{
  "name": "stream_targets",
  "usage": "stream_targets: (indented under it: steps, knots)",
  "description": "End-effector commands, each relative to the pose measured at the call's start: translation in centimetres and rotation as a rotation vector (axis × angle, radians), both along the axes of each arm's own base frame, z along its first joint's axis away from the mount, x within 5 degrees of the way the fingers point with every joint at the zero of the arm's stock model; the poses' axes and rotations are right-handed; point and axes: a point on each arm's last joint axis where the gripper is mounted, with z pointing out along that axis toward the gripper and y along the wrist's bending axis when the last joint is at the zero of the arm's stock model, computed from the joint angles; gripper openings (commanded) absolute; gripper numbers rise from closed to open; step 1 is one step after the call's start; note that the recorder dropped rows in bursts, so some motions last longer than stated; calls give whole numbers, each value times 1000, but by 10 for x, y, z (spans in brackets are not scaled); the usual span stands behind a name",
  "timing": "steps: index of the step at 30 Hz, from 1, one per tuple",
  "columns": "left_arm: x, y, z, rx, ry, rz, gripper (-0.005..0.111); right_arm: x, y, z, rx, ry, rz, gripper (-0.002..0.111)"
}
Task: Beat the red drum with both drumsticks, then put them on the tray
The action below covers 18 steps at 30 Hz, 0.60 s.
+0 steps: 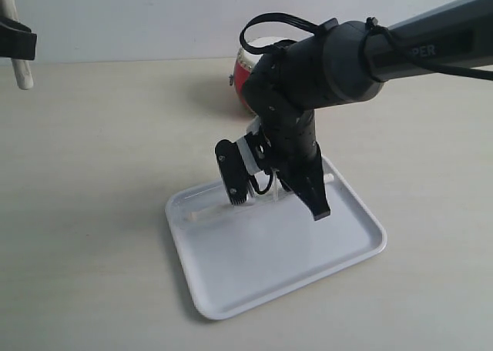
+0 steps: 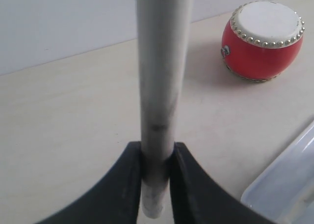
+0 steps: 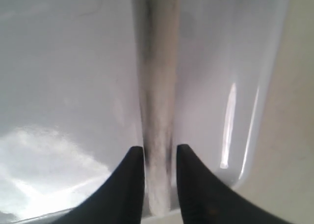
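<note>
Beige tabletop [image 1: 92, 174]. Right gripper [image 3: 159, 149] straddling right drumstick [image 3: 157, 76] laid flat in tray [image 1: 347, 247] for drop-off; opening to release it. Left gripper [image 2: 157, 146] clenched on upright left drumstick [image 2: 159, 62], awaiting turn.

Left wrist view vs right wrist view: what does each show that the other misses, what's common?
Left wrist only: the red drum, and the left gripper clamped on one drumstick. Right wrist only: the right gripper straddling the other drumstick, which lies in the tray. Shared: the tray, just a corner in the left wrist view.
</note>
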Motion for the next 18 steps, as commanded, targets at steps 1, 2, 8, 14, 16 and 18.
stream_targets:
  steps: [1,2,8,14,16,18]
  knots:
    - [1,-1,0,-27,-5,10,0,-1,0,-1,5,-1,-23,33]
    - [1,-1,0,-32,-4,14,0,-1,0,-1,5,-1,-25,33]
    - [1,0,-1,-45,17,27,0,0,0,8,35,-35,-61,34]
    - [2,-1,-4,-83,-13,33,0,-1,3,50,264,-83,-157,34]
    - [6,-3,-15,-90,-31,33,0,1,3,67,411,-73,-207,34]
    - [16,-6,-30,-72,20,37,0,8,-2,78,562,-43,-281,34]
